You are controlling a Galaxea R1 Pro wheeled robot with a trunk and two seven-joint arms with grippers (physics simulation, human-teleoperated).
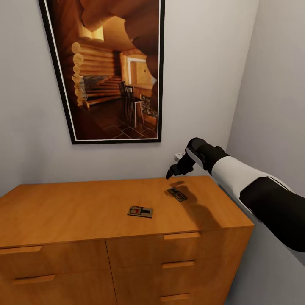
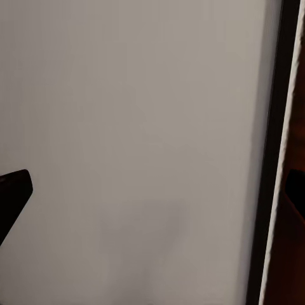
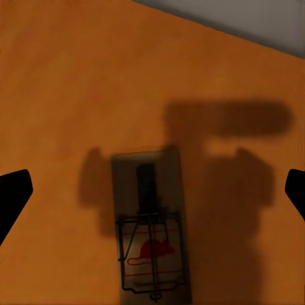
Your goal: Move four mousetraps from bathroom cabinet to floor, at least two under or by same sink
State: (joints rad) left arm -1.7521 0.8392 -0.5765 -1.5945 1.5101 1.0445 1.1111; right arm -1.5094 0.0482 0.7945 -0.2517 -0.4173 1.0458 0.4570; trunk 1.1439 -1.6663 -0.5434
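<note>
The right arm (image 1: 254,190) reaches in from the right of the head view, white forearm and black upper sleeve, its black wrist bent so that the right gripper (image 1: 173,173) points downward. In the right wrist view its two dark fingertips (image 3: 13,194) sit at opposite edges, spread wide with nothing between them. Both dark fingertips (image 2: 13,190) of the left gripper show in the left wrist view

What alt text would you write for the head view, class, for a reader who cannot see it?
The right gripper hovers open above a mousetrap on the cabinet. A second mousetrap lies nearer the middle; a log-cabin picture hangs behind.
</note>
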